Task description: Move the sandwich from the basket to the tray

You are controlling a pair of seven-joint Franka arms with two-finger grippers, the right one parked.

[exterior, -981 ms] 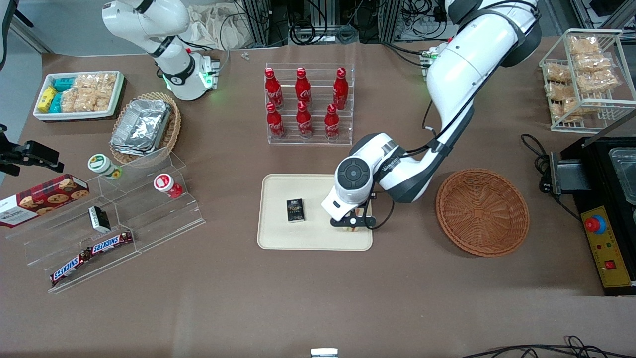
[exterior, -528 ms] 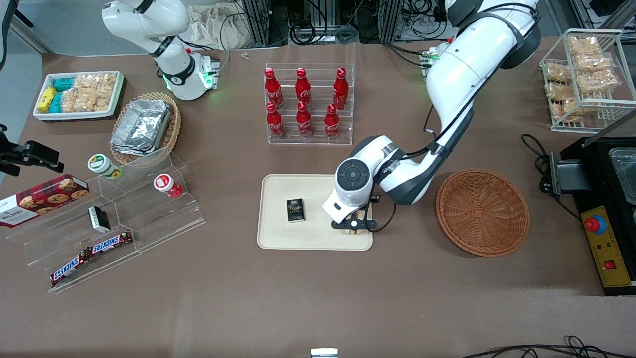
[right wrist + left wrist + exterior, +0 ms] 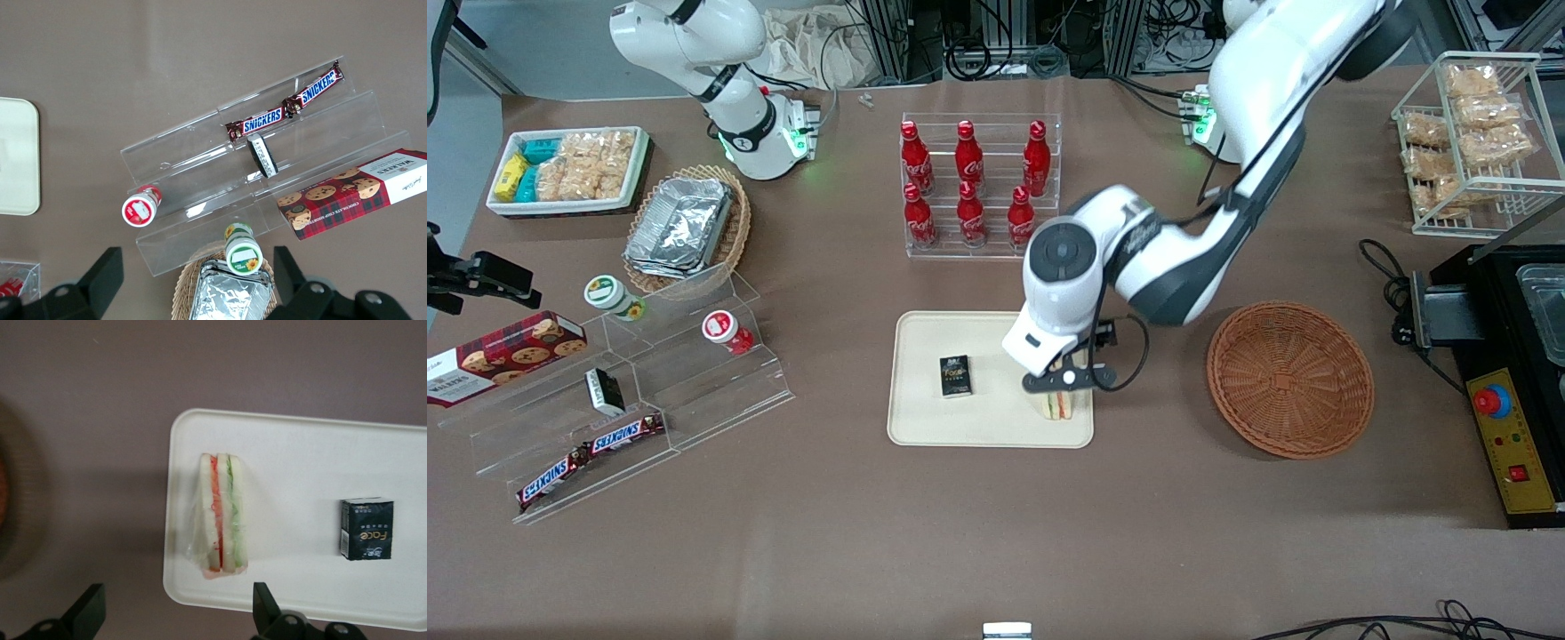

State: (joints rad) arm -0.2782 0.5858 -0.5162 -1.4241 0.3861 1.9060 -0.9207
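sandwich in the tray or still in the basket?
In the tray: the sandwich lies on it near its edge, free of the open claw above. Basket holds nothing.

Surfaces you're working over: smooth plastic, woven wicker, matt tabletop.
Your gripper [image 3: 1069,380] hangs with black matt fingers spread above the sandwich [image 3: 220,513] in glossy clear wrap, on the smooth cream tray [image 3: 300,440]; the basket [image 3: 1289,380] is rough reddish-brown wicker.

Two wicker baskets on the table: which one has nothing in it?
The reddish-brown round wicker basket beside the cream tray; the tan basket holds foil containers. The gripper hangs open above the wrapped sandwich.
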